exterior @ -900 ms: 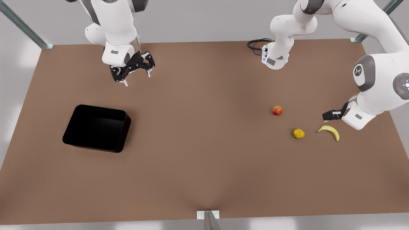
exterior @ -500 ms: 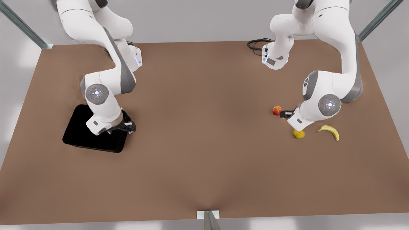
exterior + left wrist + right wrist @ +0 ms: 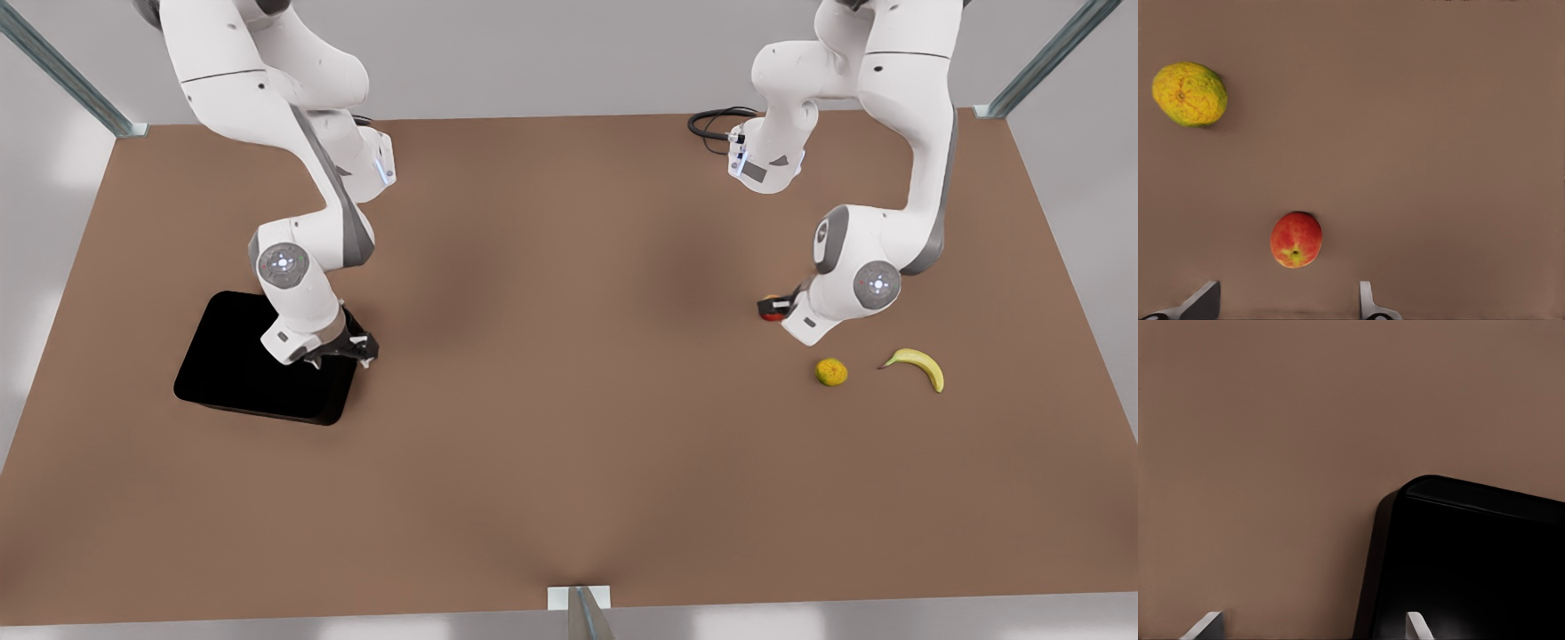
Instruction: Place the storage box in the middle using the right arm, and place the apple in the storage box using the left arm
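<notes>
**Two arms poised over a box and an apple**

On the brown table (image 3: 569,462), nearest on the front view's right, a bumpy yellow-green fruit (image 3: 831,372) and a banana (image 3: 916,363) lie apart from each other. Just beyond them sits the small red apple (image 3: 1296,239), with the left gripper (image 3: 1286,303) directly above it, fingers spread wide either side. The apple looks light, firm and smooth, so it may roll or slip; a pinch across its widest middle seems safest.

On the front view's left, the black storage box (image 3: 222,364) rests well short of the table's middle. It holds nothing. The right gripper (image 3: 1315,625) hangs over about the middle of the box's right-hand wall, fingers spread so that one is inside and one outside the wall. The box looks rigid and glossy, probably light; that thin wall is the obvious place to grip.
</notes>
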Robot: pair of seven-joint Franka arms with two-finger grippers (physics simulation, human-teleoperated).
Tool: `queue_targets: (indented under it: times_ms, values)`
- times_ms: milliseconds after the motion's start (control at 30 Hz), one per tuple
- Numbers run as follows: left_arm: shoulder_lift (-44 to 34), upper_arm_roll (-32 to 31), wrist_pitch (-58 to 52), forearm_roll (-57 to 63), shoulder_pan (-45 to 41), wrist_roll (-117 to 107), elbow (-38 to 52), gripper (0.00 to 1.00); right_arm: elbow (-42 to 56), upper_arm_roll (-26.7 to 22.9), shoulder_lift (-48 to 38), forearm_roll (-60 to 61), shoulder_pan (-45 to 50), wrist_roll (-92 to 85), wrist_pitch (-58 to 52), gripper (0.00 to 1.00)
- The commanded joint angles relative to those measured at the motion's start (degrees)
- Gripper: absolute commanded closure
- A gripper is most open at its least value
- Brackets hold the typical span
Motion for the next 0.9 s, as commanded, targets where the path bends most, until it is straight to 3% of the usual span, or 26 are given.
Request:
queue_targets:
  times_ms: [0, 33, 200, 533, 600, 700, 867]
  values:
    - [0.2, 0.0, -0.2, -3.0, -0.2, -0.1, 0.0, 0.0, -0.6, 0.0, 0.0, 0.0, -0.3, 0.0, 0.6, 0.0]
    - [1.1, 0.0, -0.8, -3.1, 0.6, -0.8, 0.6, 0.0, -3.4, -0.1, -0.6, 0.0, -0.4, -0.1, 5.0, 0.0]
    - [2.5, 0.5, -0.2, -5.2, 2.2, -0.9, 1.2, 0.0, -7.4, -0.2, -0.9, 0.0, -0.2, 0.6, 4.9, 0.0]
    - [-0.4, -1.3, 3.7, -5.0, 1.1, -1.5, -5.2, 0.0, -7.0, -3.3, 6.8, 0.3, 0.7, 0.9, 7.3, 0.0]
    - [0.4, -1.3, 4.9, -4.8, 1.1, -1.4, -5.4, 0.0, -7.0, -3.3, 7.0, 0.3, 0.9, 0.9, 7.3, 0.12]
    - [1.4, -1.3, 6.2, -4.7, 1.2, -1.1, -5.9, 0.0, -6.8, -3.4, 7.7, 0.3, 1.0, 0.9, 7.4, 0.68]
    - [1.9, -1.0, 7.8, -3.6, 2.7, 1.1, -6.7, 0.0, -6.1, -4.6, 9.0, 0.1, 1.9, 0.9, 8.5, 0.79]
